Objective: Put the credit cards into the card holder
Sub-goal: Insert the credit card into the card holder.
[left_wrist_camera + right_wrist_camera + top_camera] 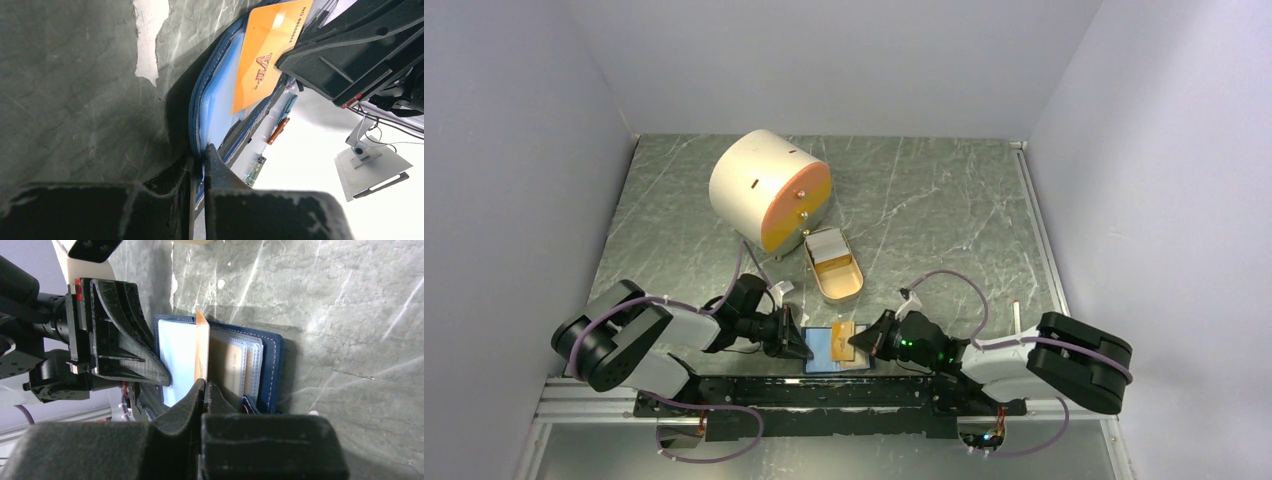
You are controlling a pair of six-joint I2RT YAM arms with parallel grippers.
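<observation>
The dark blue card holder lies open at the table's near edge, its light blue inside facing up. My left gripper is shut on the holder's left edge. My right gripper is shut on an orange card and holds it on edge over the holder's middle, beside the tan pocket side. A small stack of whitish cards lies in the tan dish.
A tan oval dish sits just behind the holder. A big cream cylinder with an orange face stands further back left. The black rail of the arm bases runs along the near edge.
</observation>
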